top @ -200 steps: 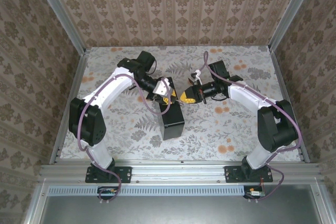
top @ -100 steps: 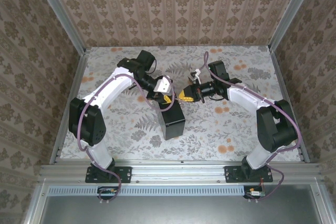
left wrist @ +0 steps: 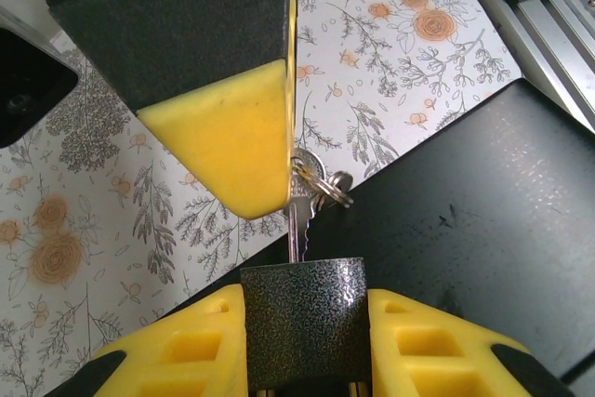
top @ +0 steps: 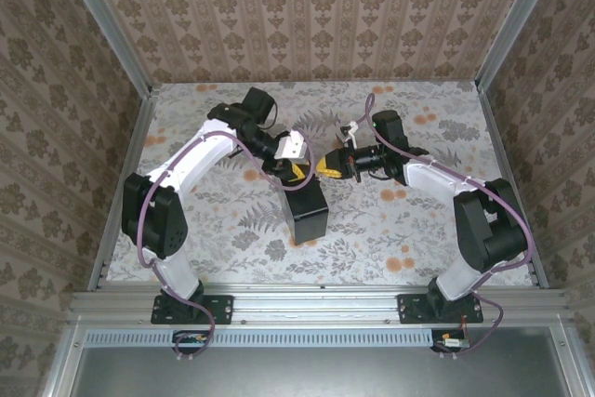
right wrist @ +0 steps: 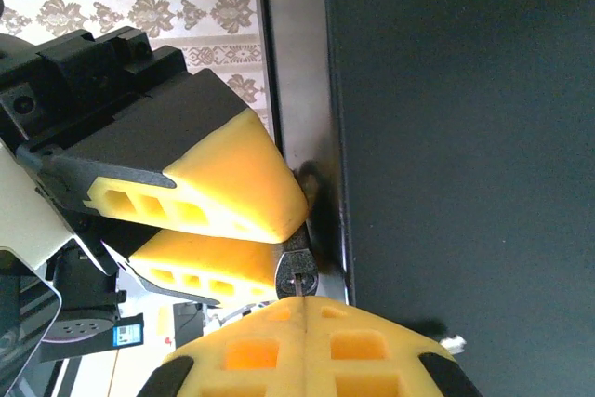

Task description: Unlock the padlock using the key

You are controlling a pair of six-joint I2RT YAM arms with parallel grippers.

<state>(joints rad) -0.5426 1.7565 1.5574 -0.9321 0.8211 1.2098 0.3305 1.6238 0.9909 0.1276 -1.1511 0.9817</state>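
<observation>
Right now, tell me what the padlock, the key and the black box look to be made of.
The padlock: probably metal, dark grey with a speckled, hammered-looking coat. The key: bare silvery metal, with bright glints along its blade. The box: matte black with a fine grain. It could be plastic or coated board, the look leaves that open.

Brightly, evenly lit from overhead in the top view, with only faint soft shadows beneath the arms point(top: 200, 160) on the counter point(top: 372, 220). Crisp on the key point(left wrist: 296, 216) and floral print from the left wrist, softer on the nearest yellow jaws, with a dull speckled sheen on the black box point(left wrist: 483, 230). From the right wrist, blurred at the close jaws, dark and nearly featureless across the box face.
</observation>
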